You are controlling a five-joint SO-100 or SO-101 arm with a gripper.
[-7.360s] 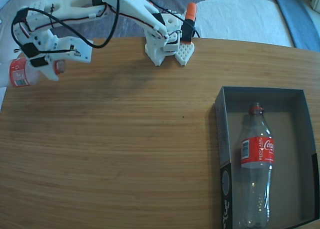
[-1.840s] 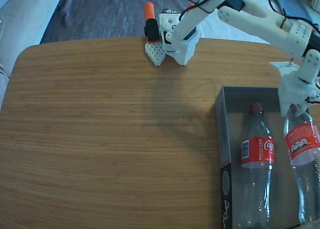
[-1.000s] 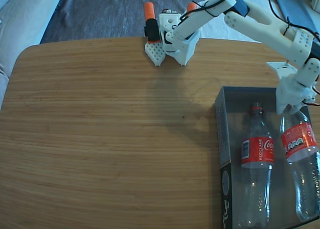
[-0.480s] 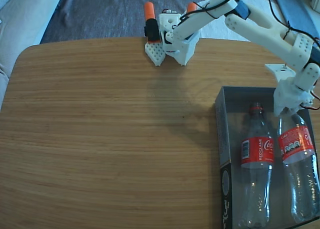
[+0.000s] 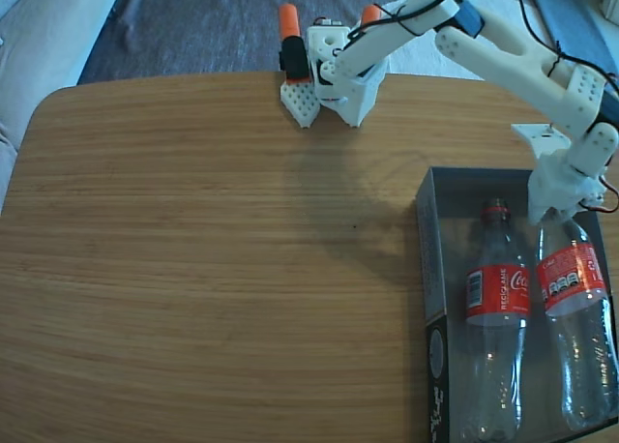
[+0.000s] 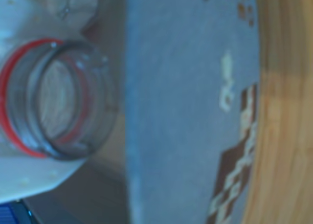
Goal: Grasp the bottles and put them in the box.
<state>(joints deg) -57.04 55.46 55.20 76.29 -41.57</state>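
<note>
Fixed view: the box (image 5: pixel 428 269) sits on the wooden tabletop (image 5: pixel 213 269) with both bottles inside it, lying lengthwise side by side. The first bottle (image 5: pixel 495 317) rests flat against the box floor near the left wall. The second bottle (image 5: pixel 578 317) lies just beside it toward the right wall, its neck end lifted slightly at the far end of the box, where the hand (image 5: pixel 553 209) is clenched on the neck.

In the wrist view the open bottle mouth (image 6: pixel 49 99) with its red ring shows between white finger surfaces, next to the grey wall of the box (image 6: pixel 181 106) with its checked print.

Both bottles are clear, thin-walled plastic, empty as far as can be seen, so I judge them very light, springy under pressure and smooth enough to roll or slip. The neck below the ring is the stiffest, narrowest part and the safest place to hold; the body would dent. The red labels wrap the upper body. The box is matte cardboard, dark grey outside, dull brown inside, shallow and rigid enough to stop rolling.
</note>
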